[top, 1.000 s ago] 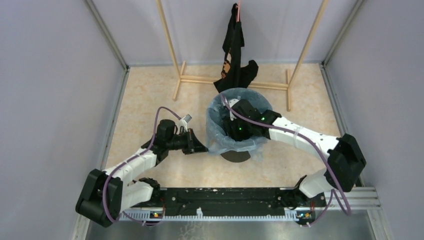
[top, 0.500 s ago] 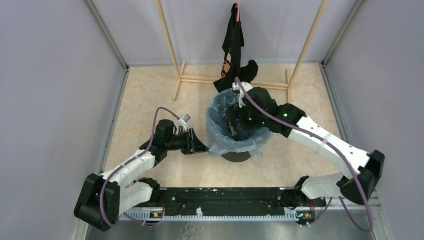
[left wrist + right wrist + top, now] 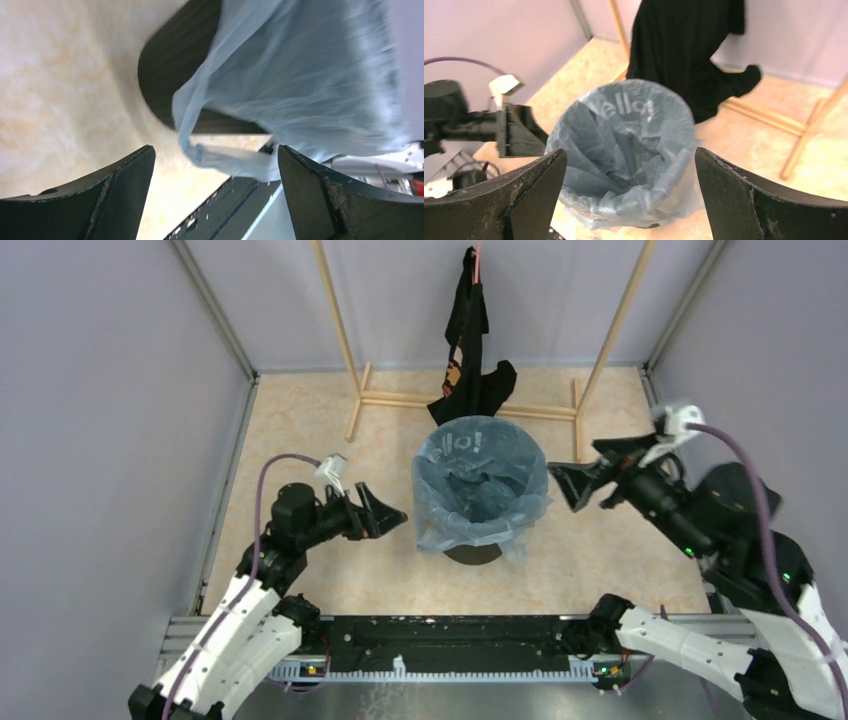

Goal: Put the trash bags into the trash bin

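The light-blue trash bag (image 3: 480, 480) lines the trash bin, its mouth open and its edge folded down over the rim. Only the black base of the trash bin (image 3: 472, 554) shows below the plastic. My left gripper (image 3: 383, 512) is open just left of the bin, apart from the bag. In the left wrist view a loose tail of the trash bag (image 3: 300, 75) hangs over the dark wall of the trash bin (image 3: 165, 75), beyond my left gripper (image 3: 215, 150). My right gripper (image 3: 578, 477) hangs open to the right of the bin. In its wrist view my right gripper (image 3: 630, 152) is empty, with the trash bag (image 3: 624, 130) beyond its fingers.
A black garment with orange print (image 3: 468, 340) hangs on a wooden rack (image 3: 400, 398) right behind the bin. Grey walls close in the floor on the left, back and right. The arms' black base rail (image 3: 450, 635) runs along the near edge.
My right gripper came up out of the bin, swung away to the right and opened. My left gripper let go of the bag's edge, opened and drew back a little to the left.
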Controlling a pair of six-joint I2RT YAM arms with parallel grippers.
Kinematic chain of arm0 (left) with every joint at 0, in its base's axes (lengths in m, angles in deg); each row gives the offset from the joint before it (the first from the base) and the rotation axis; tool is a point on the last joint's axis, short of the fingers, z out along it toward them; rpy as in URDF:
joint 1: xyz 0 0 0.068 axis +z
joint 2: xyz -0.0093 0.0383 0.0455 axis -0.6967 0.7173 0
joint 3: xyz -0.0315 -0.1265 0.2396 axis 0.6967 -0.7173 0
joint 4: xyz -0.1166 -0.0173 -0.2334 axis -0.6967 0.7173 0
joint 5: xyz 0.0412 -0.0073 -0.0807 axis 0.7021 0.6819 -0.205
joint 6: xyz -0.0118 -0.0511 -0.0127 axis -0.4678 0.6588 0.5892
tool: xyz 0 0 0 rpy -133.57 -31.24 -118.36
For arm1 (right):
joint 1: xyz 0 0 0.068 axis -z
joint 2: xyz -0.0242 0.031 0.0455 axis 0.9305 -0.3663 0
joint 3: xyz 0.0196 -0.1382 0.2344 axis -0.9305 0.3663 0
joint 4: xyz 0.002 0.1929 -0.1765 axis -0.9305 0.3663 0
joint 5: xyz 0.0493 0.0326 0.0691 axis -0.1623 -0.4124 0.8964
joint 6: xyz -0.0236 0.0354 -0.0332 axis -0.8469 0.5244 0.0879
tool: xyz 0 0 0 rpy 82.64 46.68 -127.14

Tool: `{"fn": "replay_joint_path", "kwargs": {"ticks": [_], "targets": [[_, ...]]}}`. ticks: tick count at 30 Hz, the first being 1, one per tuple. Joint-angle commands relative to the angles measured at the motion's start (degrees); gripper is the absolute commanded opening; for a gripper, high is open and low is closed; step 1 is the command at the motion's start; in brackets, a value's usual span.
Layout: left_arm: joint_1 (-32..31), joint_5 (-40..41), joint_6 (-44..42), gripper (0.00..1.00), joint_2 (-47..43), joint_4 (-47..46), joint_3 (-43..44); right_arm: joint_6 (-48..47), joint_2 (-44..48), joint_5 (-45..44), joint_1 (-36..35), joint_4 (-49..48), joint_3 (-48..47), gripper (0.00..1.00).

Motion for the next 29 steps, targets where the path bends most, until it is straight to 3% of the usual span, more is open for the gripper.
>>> {"fn": "replay_joint_path", "kwargs": {"ticks": [1, 11, 19, 24, 29], "targets": [[-0.09, 11.05, -5.67, 0.98, -6.23, 6.58, 12.56, -3.46, 6.76, -9.73, -0.48, 0.44, 0.61, 0.99], [-0.07, 19.15, -18.91, 0.98, -3.22, 11.72, 40.40, -2.01, 14.83, -11.55, -0.44, 1.80, 2.00, 0.99], [-0.03, 18.23, -23.26, 0.99, -5.57, 6.94, 44.62, -1.45, 14.92, -9.29, -0.48, 1.71, -0.92, 0.99], [-0.03, 18.37, -27.91, 0.99, -4.55, 8.97, 50.07, -0.33, 18.08, -9.74, -0.46, -0.21, 0.70, 0.99], [-0.03, 17.74, -30.97, 0.99, -4.28, 8.47, 49.67, -0.83, 18.38, -12.69, -0.49, -1.51, 2.22, 0.99]]}}
